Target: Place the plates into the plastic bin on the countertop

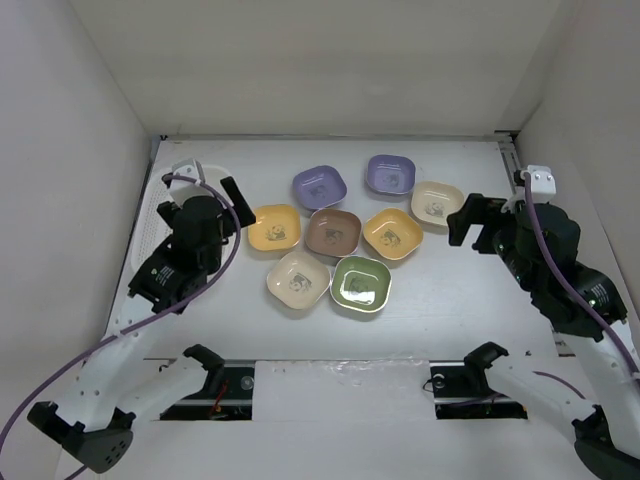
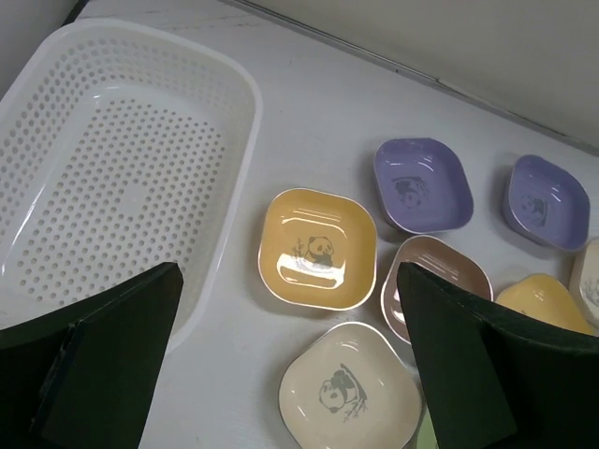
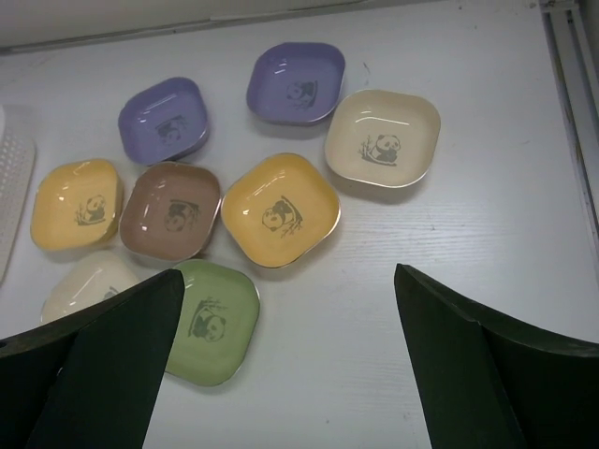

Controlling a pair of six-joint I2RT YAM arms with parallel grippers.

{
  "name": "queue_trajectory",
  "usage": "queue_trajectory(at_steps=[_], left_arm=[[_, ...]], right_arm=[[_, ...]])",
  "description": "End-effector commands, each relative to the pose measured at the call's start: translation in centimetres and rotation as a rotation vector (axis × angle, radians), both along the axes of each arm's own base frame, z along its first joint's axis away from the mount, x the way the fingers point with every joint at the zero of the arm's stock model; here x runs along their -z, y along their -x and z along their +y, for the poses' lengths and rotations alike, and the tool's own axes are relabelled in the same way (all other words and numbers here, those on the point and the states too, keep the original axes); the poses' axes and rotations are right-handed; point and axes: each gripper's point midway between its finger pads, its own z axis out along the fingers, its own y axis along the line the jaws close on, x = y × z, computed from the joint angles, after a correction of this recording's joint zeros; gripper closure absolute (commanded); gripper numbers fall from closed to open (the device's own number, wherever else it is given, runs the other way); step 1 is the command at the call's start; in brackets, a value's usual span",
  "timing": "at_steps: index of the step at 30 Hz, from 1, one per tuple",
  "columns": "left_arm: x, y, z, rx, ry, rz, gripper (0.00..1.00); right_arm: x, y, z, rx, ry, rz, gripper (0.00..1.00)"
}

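Note:
Eight plates lie clustered mid-countertop: two lavender, two cream, two orange-yellow, one brown, one green. The plastic bin stands empty at the left, mostly hidden under my left arm in the top view. My left gripper is open and empty, hovering between the bin and the left orange-yellow plate. My right gripper is open and empty, beside the right cream plate.
White walls bound the countertop at the left, back and right. A metal rail runs along the right edge. Bare surface lies in front of the plates toward the arm bases.

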Motion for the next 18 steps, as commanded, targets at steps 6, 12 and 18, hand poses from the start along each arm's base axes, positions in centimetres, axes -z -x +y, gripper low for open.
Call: queue_trajectory(at_steps=[6, 12, 18], left_arm=[[-0.8, -3.4, -8.9, 0.233, 0.143, 0.097, 0.0], [5.2, -7.8, -14.2, 0.225, 0.115, 0.244, 0.0], [10.1, -12.5, -15.9, 0.195, 0.096, 0.309, 0.0]], right_arm=[[-0.6, -0.1, 0.1, -0.012, -0.016, -0.033, 0.0], [-0.4, 0.7, 1.5, -0.094, -0.062, -0.041, 0.0], [0.7, 1.1, 2.6, -0.156, -0.075, -0.02, 0.0]])
